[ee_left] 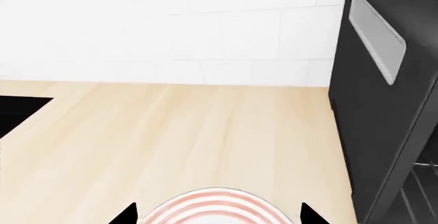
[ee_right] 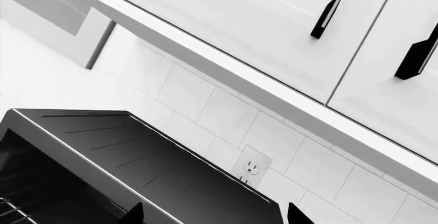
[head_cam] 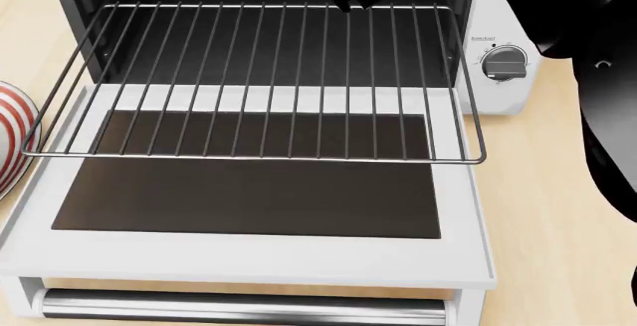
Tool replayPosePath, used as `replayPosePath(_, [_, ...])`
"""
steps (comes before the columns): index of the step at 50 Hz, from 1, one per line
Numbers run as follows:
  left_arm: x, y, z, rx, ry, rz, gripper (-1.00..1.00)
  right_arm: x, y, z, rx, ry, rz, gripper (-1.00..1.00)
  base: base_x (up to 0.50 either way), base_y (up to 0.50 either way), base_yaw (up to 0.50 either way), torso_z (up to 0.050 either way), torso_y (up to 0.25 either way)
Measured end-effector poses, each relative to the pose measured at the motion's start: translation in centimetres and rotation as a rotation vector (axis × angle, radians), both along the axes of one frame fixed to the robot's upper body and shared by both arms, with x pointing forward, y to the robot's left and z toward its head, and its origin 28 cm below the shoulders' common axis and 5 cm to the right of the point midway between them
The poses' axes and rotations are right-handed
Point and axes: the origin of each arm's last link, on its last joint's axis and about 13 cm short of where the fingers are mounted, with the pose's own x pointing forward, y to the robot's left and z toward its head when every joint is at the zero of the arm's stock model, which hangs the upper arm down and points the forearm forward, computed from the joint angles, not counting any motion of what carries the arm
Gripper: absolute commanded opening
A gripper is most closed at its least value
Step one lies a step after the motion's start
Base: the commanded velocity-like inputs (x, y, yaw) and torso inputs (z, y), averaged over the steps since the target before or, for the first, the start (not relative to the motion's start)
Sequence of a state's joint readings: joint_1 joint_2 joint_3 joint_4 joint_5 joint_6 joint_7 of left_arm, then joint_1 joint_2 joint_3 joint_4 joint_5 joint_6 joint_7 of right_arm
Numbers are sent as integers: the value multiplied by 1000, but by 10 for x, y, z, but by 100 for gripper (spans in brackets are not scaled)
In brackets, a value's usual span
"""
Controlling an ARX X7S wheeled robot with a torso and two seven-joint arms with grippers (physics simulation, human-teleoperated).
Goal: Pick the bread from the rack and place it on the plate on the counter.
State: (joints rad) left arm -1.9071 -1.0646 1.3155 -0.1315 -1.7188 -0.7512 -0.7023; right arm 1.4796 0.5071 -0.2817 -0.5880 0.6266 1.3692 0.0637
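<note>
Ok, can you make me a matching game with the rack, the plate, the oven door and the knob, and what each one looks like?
Things:
1. rack
2. plate
3. oven door
4. knob

Looks:
A. red and white stripes
B. dark glass, lying open
C. thin grey bars
D. round, on the white side panel

Pairs: 1-C, 2-A, 3-B, 4-D

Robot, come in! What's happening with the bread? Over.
No bread in view, rack bare. Plate left of oven door. Both grippers: tips barely visible, state unclear.
</note>
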Motion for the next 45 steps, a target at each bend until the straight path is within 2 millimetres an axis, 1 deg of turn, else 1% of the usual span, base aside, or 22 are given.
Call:
replayPosePath(10, [-17, -5, 11, 38, -56, -16, 100, 0, 1, -2, -3, 4, 4, 100, 0, 0, 0, 0, 0])
replayPosePath(18, [-31, -13, 21, 73, -102, -47, 100, 1, 1, -3, -5, 6, 7, 100, 0, 0, 0, 0, 0])
replayPosePath(27, [-46, -23, 28, 108, -148, -80, 100, 0, 1, -4, -6, 7, 10, 100, 0, 0, 0, 0, 0])
replayPosePath(45, [-85, -39, 42, 179, -236, -120, 100, 0, 1, -5, -10, 10, 12, 100, 0, 0, 0, 0, 0])
